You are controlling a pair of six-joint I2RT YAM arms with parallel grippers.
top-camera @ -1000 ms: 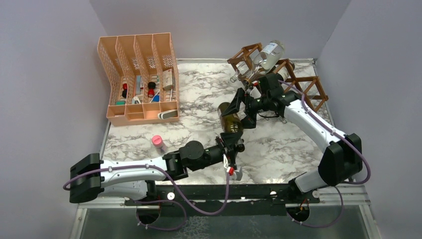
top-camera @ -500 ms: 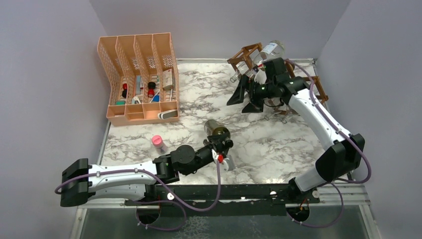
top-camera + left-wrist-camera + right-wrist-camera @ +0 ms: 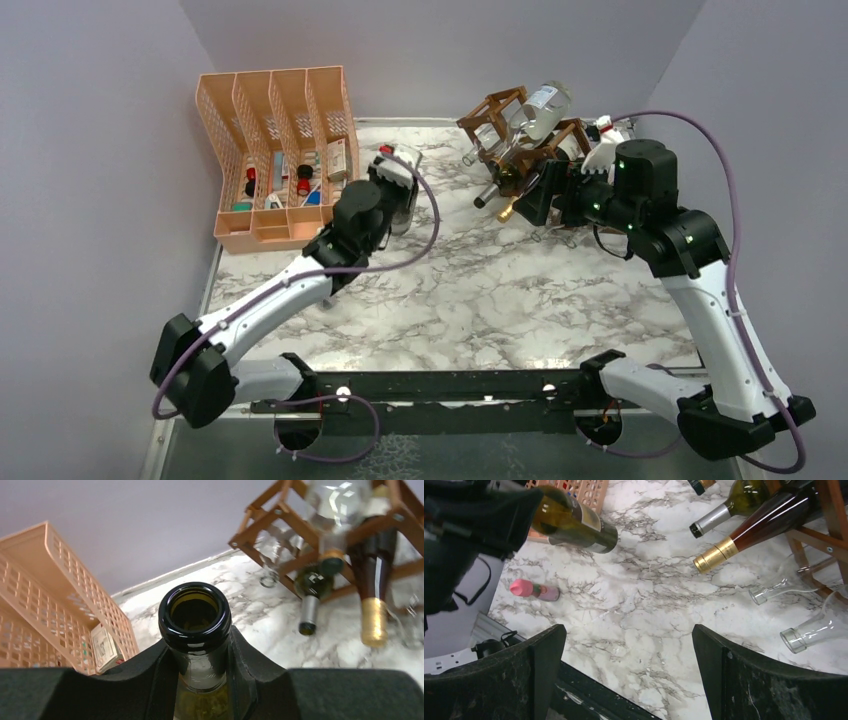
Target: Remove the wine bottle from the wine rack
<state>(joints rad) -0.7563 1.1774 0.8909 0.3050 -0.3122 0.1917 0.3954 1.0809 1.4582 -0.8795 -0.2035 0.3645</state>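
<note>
The bottle [image 3: 574, 522] is olive-green glass with a label band near its base and an open, uncorked mouth. It is judged to be rigid, smooth and breakable. Nothing can be made out inside it, so it is probably light. It is held off the rack [image 3: 500, 108] and well apart from it, just beside the organizer [image 3: 270, 110]. It is carried at a slant over the worktop [image 3: 500, 290], and whether its base touches the marble cannot be told.

The left end effector [image 3: 200, 675] is pinched on the neck just under the lip, 1 finger on each side. This is judged the best place to hold it: the neck is narrow enough to be clamped, and the flared lip acts as a stop if the glass slides. The body hangs far from the grip, so it is likely to swing or pivot if it is moved fast. It is best set down gently on its base or its side.

The right end effector [image 3: 629, 675] is spread wide and holds nothing. It hangs over the worktop close to the rack's front.

6 bottles are seen in or against the rack:
- a dark bottle with a gold cap [image 3: 749, 535]
- a green bottle with a silver cap [image 3: 734, 505]
- 4 clear bottles [image 3: 774, 590], necks pointing down toward the marble

A small pink bottle [image 3: 531, 589] stands on the worktop, nearer the arm bases.
</note>
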